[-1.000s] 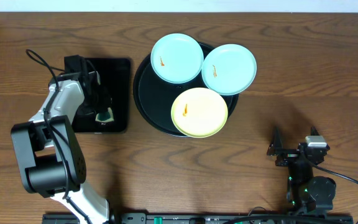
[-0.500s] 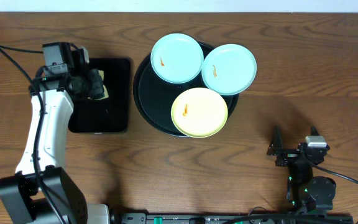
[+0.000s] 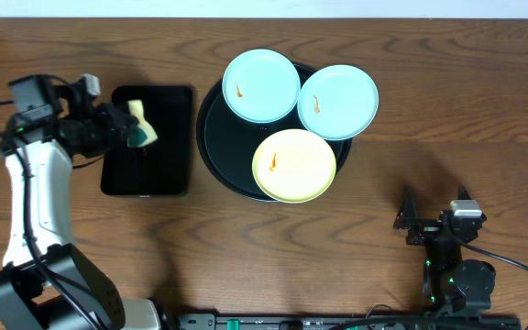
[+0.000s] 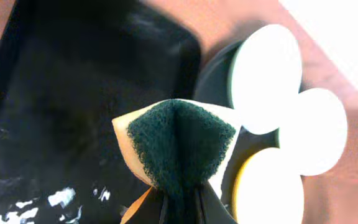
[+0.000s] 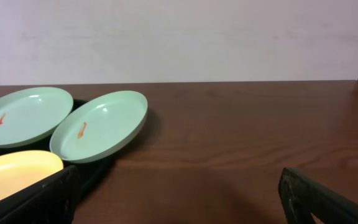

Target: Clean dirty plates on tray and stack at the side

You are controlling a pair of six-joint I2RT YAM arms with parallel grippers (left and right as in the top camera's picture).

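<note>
The wooden table (image 3: pixel 447 101) carries everything. On it, far and centre, sits the large round black tray (image 3: pixel 211 137), and to its left lies a smaller rectangular black tray (image 3: pixel 168 174) with pale flecks on its floor.

All three plates rest on the round tray, crowded together and overlapping at their edges. One pale turquoise plate (image 3: pixel 260 85) is at the far left, a second turquoise plate (image 3: pixel 337 102) hangs over the tray's right rim, and the pale yellow plate (image 3: pixel 293 165) hangs over its near rim. None is stacked at the side yet.

The left gripper (image 3: pixel 122 129) hovers above the far end of the rectangular tray, clenched on a yellow sponge (image 4: pixel 179 146) with its green scouring face turned outward. The right gripper (image 5: pixel 179 208) rests near the right of the table, well apart from the plates, with its jaws spread wide and nothing between them.

Each plate bears a small orange smear (image 3: pixel 239 91).

The plates look thin, stiff and glossy, so probably light and slippery and likely to skate under a wiping sponge. The overhanging rims of the yellow and right turquoise plates seem the best places to pinch. The sponge is soft and gives under the grip.
</note>
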